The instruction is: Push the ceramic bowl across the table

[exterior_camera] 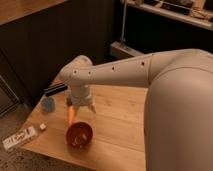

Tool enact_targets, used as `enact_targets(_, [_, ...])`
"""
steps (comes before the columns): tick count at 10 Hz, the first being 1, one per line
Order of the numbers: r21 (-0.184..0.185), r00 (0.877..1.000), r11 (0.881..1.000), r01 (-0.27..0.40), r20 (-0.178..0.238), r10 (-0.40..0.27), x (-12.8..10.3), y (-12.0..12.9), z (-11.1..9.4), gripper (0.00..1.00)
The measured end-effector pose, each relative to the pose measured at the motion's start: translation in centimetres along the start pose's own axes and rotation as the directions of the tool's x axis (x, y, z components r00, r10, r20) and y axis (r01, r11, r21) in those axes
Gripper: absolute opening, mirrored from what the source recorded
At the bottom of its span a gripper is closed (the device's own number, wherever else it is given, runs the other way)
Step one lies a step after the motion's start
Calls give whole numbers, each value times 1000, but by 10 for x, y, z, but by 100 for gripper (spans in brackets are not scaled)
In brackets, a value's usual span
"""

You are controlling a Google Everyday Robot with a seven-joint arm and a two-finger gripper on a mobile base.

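Note:
The ceramic bowl (80, 135) is glossy reddish-brown and sits near the front edge of the light wooden table (120, 120). My gripper (82, 108) hangs from the pale arm that reaches in from the right. It points down at the table just behind the bowl, with a small gap between them. An orange, carrot-like thing (70, 114) lies next to the gripper's left side, just behind the bowl.
A pale-blue round thing (48, 104) stands at the table's left. A black flat object (55, 89) lies at the back left corner. A clear bottle with a white label (19, 138) and a white cap lies at the front left. Dark cabinets stand behind.

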Motion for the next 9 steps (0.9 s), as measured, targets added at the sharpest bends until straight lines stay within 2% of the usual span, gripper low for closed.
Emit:
enact_targets(5, [-1,1000,1000,0,2,0,-1,0,0,65])
enact_targets(9, [-16,997,999,38,66,-36,-24,9,4,65])
